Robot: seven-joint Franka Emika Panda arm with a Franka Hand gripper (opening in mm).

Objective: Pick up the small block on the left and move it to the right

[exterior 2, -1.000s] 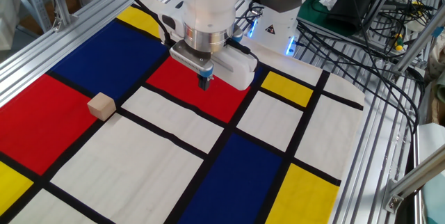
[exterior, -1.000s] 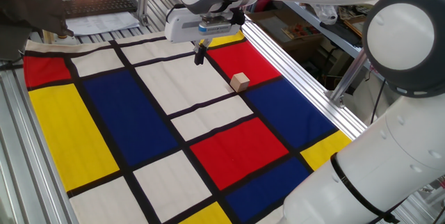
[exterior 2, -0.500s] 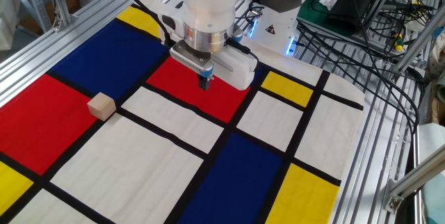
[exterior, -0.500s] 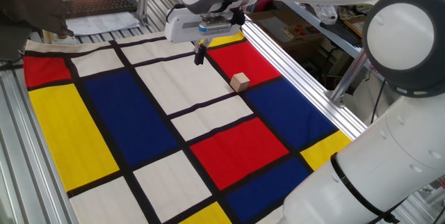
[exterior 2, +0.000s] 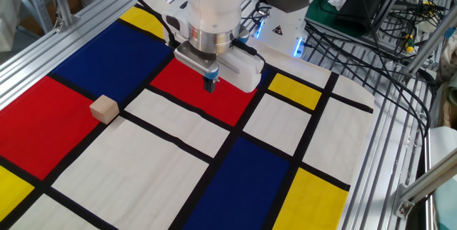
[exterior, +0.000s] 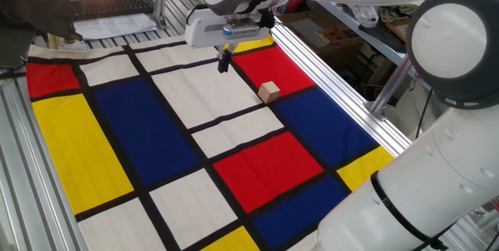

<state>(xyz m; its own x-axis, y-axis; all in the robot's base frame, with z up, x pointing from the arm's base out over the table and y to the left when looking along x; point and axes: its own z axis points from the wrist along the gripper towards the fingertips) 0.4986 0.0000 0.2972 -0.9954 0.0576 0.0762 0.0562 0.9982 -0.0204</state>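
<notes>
The small block (exterior: 269, 91) is a plain light-tan wooden cube. It sits on a red panel of the colour-block cloth, by a black line; in the other fixed view (exterior 2: 104, 108) it lies at the left. My gripper (exterior: 224, 62) hangs above the cloth, well apart from the block, over the edge of a white panel. In the other fixed view the gripper (exterior 2: 210, 83) is over a red panel, to the right of the block. Its fingers are together and hold nothing.
The cloth (exterior: 117, 126) of red, blue, yellow and white panels covers the table. Aluminium rails (exterior: 343, 95) run along the table's edges. Cables and a green item (exterior 2: 335, 5) lie beyond the far rail. Papers and a keyboard (exterior: 113, 13) lie at the back.
</notes>
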